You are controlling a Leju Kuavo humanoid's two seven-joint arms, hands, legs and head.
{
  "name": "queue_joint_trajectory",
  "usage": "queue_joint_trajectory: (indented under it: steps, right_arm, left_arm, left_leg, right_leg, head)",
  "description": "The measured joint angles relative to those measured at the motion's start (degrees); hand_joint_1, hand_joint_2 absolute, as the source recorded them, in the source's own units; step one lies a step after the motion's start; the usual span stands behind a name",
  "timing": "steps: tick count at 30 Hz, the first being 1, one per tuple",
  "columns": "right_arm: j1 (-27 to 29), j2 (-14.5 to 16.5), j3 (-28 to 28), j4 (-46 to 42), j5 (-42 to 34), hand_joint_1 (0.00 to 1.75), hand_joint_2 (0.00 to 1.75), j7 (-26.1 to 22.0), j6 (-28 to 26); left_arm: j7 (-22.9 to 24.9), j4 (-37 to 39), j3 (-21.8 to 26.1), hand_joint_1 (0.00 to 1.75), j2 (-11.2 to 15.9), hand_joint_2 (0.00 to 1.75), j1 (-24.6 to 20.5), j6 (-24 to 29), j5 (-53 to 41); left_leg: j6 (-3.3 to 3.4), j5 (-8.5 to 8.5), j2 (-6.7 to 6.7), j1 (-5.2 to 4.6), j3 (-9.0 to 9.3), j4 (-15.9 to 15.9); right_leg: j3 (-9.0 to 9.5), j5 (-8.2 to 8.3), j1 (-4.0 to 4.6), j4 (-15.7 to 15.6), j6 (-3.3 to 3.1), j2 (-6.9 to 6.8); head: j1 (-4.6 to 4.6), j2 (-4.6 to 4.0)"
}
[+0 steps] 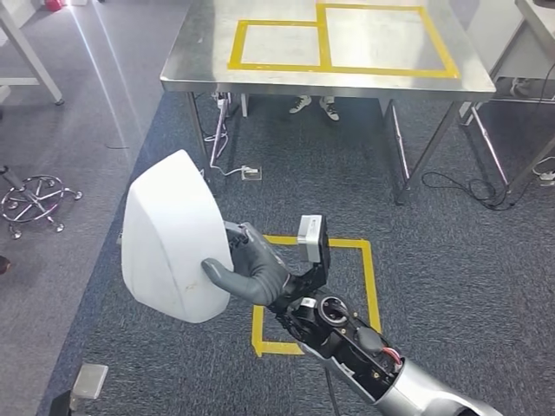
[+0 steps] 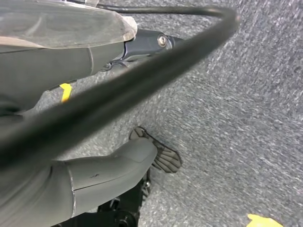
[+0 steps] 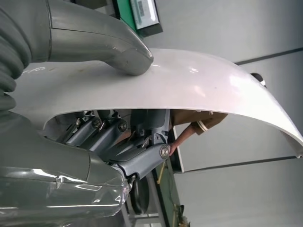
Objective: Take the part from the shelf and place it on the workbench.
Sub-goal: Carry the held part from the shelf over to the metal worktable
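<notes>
Your right hand [image 1: 251, 270] holds the white part [image 1: 172, 236] up over the carpet.
The thumb lies across the shell's outer face and the fingers [image 3: 107, 135] curl under its rim. The steel workbench [image 1: 196, 74], marked with yellow tape, stands farther off. Your left hand [image 2: 107, 165] hangs over the floor, holding nothing; you can't tell its spread.
</notes>
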Motion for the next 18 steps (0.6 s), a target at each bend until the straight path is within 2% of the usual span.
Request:
queue_joint_trajectory:
  steps: [1,2,4,6,8,10,11,12,14,15,16,17,18]
  right_arm:
    - [0.05,-0.05,0.02,0.0,-0.11,1.69,1.75,0.01,0.03]
    - [0.07,-0.08,0.03,0.0,-0.17,1.69,1.75,0.01,0.05]
    - [0.06,-0.1,0.03,0.01,-0.22,1.69,1.75,-0.02,0.07]
    - [0.03,-0.15,0.04,0.01,-0.22,1.69,1.75,-0.08,0.08]
    - [-0.03,-0.17,0.01,-0.04,-0.23,1.69,1.75,-0.21,0.08]
    - [-0.12,-0.16,-0.02,-0.09,-0.22,1.69,1.75,-0.32,0.11]
    - [-0.21,-0.16,-0.02,-0.11,-0.22,1.69,1.75,-0.35,0.14]
    - [-0.26,-0.16,-0.01,-0.12,-0.22,1.69,1.75,-0.34,0.16]
    - [-0.22,-0.17,0.02,-0.11,-0.22,1.69,1.75,-0.33,0.2]
    - [-0.11,-0.18,0.03,-0.1,-0.22,1.69,1.75,-0.32,0.21]
    - [-0.03,-0.19,0.03,-0.1,-0.22,1.69,1.75,-0.33,0.22]
    - [0.02,-0.19,0.03,-0.1,-0.22,1.69,1.75,-0.35,0.22]
    - [0.05,-0.19,0.03,-0.1,-0.21,1.69,1.75,-0.39,0.22]
  left_arm:
    - [0.0,0.0,-0.01,0.0,0.0,1.75,0.03,0.0,0.04]
    - [0.0,0.0,-0.01,0.0,0.0,1.75,0.03,0.0,0.07]
    - [0.0,0.0,-0.01,0.0,-0.06,1.75,-0.04,0.0,0.09]
    - [0.01,0.0,-0.01,0.0,-0.13,1.75,-0.16,0.0,0.07]
    - [0.02,0.0,-0.01,0.0,-0.21,1.75,-0.14,-0.02,0.03]
    - [0.02,0.0,-0.04,0.0,-0.33,1.75,-0.11,-0.08,-0.04]
    - [0.02,0.0,-0.05,0.0,-0.35,1.75,-0.24,-0.12,-0.07]
    - [0.02,0.0,-0.05,0.0,-0.32,1.75,-0.35,-0.15,-0.08]
    - [0.02,0.0,-0.05,0.0,-0.2,1.75,-0.39,-0.17,-0.08]
    - [0.02,0.0,-0.05,0.0,-0.15,1.75,-0.26,-0.17,-0.07]
    - [0.02,0.0,-0.05,0.0,-0.11,1.75,-0.12,-0.16,-0.08]
    - [0.02,0.0,-0.06,0.0,-0.08,1.75,-0.02,-0.16,-0.08]
    - [0.02,0.0,-0.07,0.0,0.0,1.75,0.05,-0.15,-0.1]
  left_leg:
    - [-0.02,-0.5,-0.1,-0.12,0.65,0.0]
    - [-0.05,-1.04,-0.21,-0.24,1.41,0.0]
    - [-0.18,-2.09,-0.39,-0.44,2.84,-0.04]
    - [-0.64,-2.79,-0.52,-0.33,3.43,-0.24]
    - [-1.4,-2.87,-0.53,-0.1,3.82,-0.19]
    - [-1.99,-3.03,-0.44,0.02,3.74,1.41]
    - [-2.21,-3.52,-0.41,0.07,2.6,3.66]
    - [-2.43,-4.37,-0.4,0.09,0.55,6.99]
    - [-2.8,-6.88,-0.4,0.08,-4.65,14.06]
    - [-2.92,-7.75,-0.4,0.11,-6.64,15.85]
    - [-2.99,-7.67,-0.39,0.16,-7.73,15.71]
    - [-3.03,-6.23,-0.36,0.23,-7.82,13.5]
    - [-3.05,-3.49,-0.31,0.33,-7.09,9.73]
  right_leg:
    - [-0.56,0.5,0.0,-0.54,-0.18,0.0]
    - [-0.18,2.28,0.07,-3.08,-0.5,0.02]
    - [1.75,7.95,0.4,-10.67,-1.46,0.11]
    - [3.06,10.97,0.95,-15.39,-2.21,0.08]
    - [4.05,10.99,1.31,-16.71,-2.63,0.05]
    - [5.69,11.05,1.15,-17.73,-3.03,0.09]
    - [6.54,10.89,1.02,-18.14,-3.23,0.08]
    - [7.11,10.62,0.91,-18.34,-3.41,0.02]
    - [7.95,9.78,0.89,-18.4,-3.64,0.05]
    - [8.46,9.28,0.88,-18.39,-3.64,0.15]
    - [9.11,8.71,0.86,-18.38,-3.59,0.25]
    - [9.93,8.05,0.83,-18.35,-3.48,0.32]
    - [10.82,7.29,0.79,-18.33,-3.32,0.32]
  head:
    - [0.26,0.0]
    - [0.51,0.0]
    - [0.86,0.0]
    - [0.93,0.0]
    - [0.98,0.0]
    - [1.01,0.0]
    - [0.86,0.0]
    - [0.59,0.0]
    - [-0.07,0.0]
    - [-0.38,0.0]
    - [-0.67,0.0]
    - [-0.96,0.0]
    - [-1.26,0.0]
